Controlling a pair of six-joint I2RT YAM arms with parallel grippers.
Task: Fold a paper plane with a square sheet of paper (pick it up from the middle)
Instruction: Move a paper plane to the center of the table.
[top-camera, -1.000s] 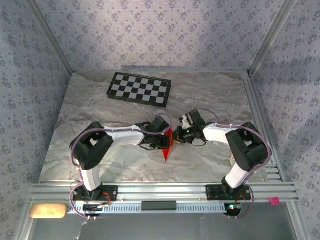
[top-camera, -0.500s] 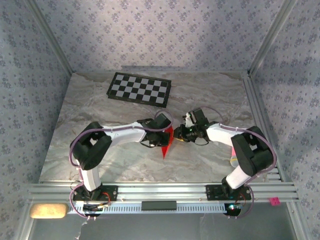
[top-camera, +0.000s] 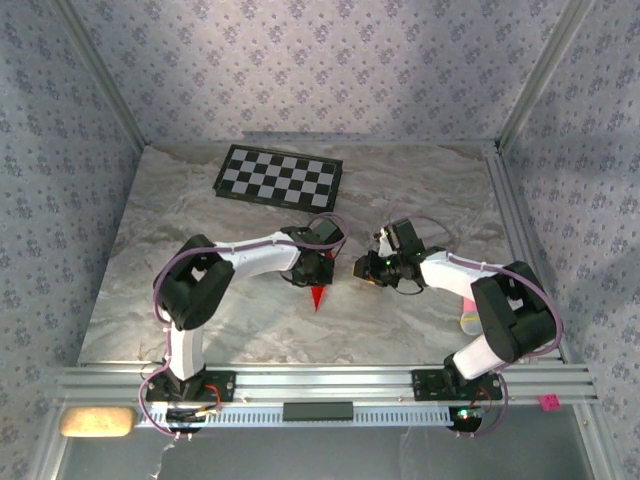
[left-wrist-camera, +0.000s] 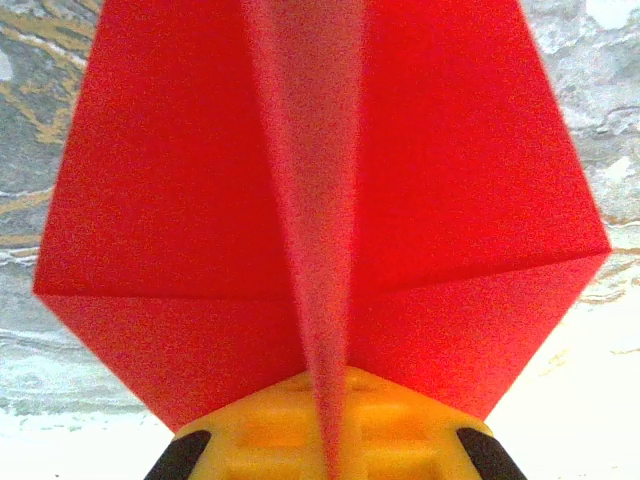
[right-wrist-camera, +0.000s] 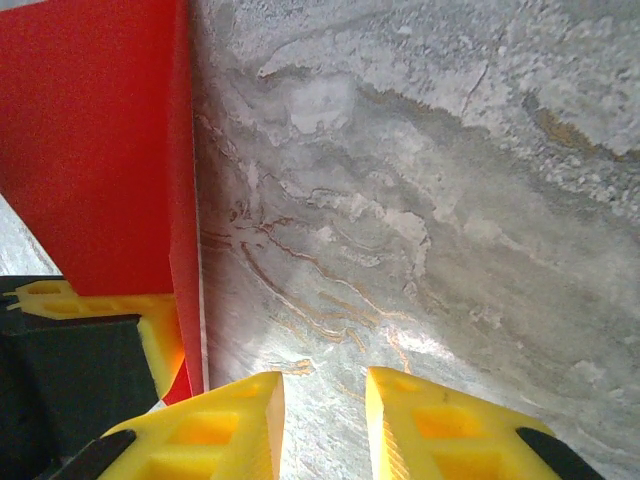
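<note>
The red paper plane (left-wrist-camera: 320, 170) is a folded dart with a raised centre crease and both wings spread. My left gripper (left-wrist-camera: 330, 445) is shut on that crease, and its yellow fingers (left-wrist-camera: 260, 440) press it from both sides. From above, the plane's red tip (top-camera: 318, 297) pokes out toward the near edge below the left gripper (top-camera: 318, 272). My right gripper (top-camera: 358, 268) sits just right of it, open and holding nothing. In the right wrist view the plane (right-wrist-camera: 100, 150) stands left of the open right gripper (right-wrist-camera: 322, 405), which is apart from it over bare marble.
A black-and-white checkerboard (top-camera: 279, 178) lies at the back left of the marble table (top-camera: 420, 190). A small pale object (top-camera: 468, 318) sits by the right rail. Aluminium rails (top-camera: 520, 240) run along the right and near edges.
The right gripper has let go of the paper and drawn back to the right. The left gripper has carried the plane a little left and farther back, so less red shows from above.
</note>
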